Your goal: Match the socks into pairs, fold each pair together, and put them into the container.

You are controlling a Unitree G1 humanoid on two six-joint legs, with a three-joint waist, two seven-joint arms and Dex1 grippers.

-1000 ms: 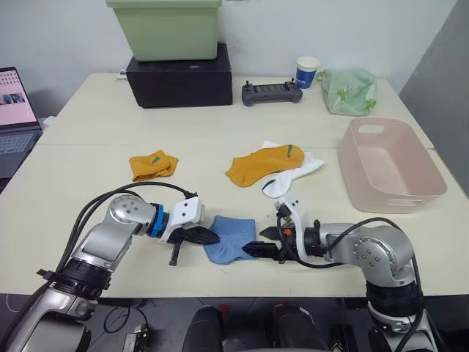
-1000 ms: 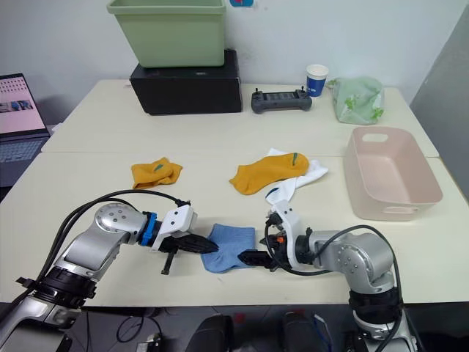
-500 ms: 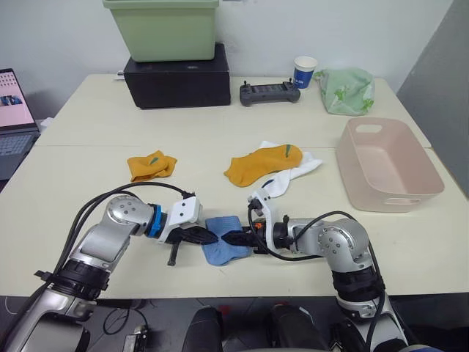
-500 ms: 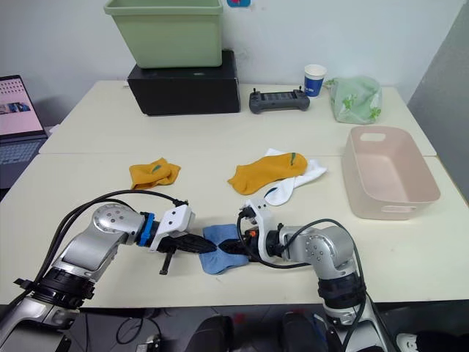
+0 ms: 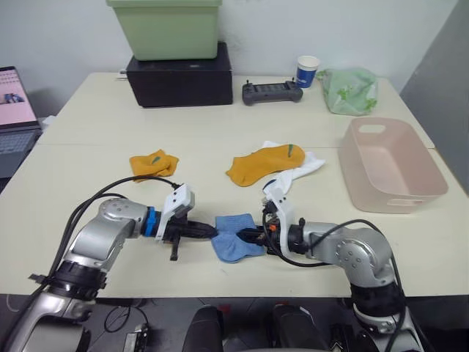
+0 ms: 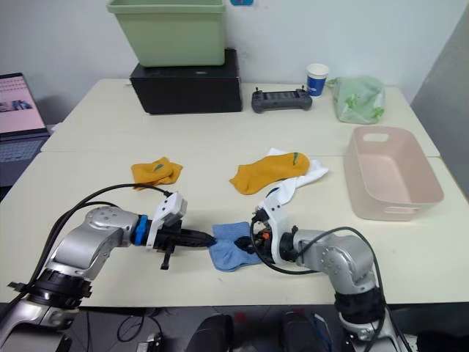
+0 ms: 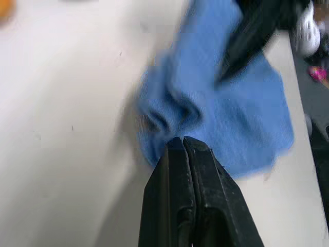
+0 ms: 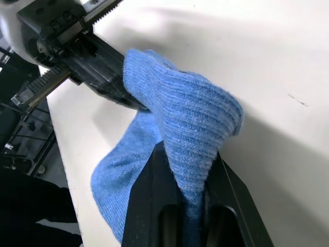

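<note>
Near the surface's (image 5: 88, 139) front edge, the blue sock (image 5: 236, 236) is pinched from both sides — left tool (image 7: 181, 146) clamped on one edge to anchor it, right tool (image 8: 186, 177) gripping a raised fold, probably to double it over.

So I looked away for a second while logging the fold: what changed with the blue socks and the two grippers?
The right gripper, shut on the blue socks, has only just gripped their edge and not yet folded them over; they still lie spread much as before. The left gripper kept its pinch on the opposite edge. The orange socks, white sock and pink basket stayed put.
</note>
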